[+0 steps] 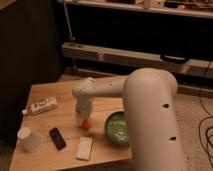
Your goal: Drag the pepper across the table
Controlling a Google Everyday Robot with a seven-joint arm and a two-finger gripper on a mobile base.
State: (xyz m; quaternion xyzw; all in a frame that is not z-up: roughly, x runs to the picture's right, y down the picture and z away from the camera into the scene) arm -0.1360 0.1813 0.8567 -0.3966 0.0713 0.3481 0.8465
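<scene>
The small orange-red pepper (85, 124) is held in my gripper on the light-brown wooden table (52, 96), just left of the green bowl. My white arm reaches over the table from the right. My gripper (82, 117) points down around the pepper, whose orange tip shows just below it. The rest of the pepper is hidden under the gripper.
A green bowl (116, 128) sits right of the pepper. A black phone (57, 138), a white rectangular object (84, 148), a white cup (28, 139) and a white bottle lying on its side (41, 106) are on the table's left and front parts. A dark shelf unit stands behind.
</scene>
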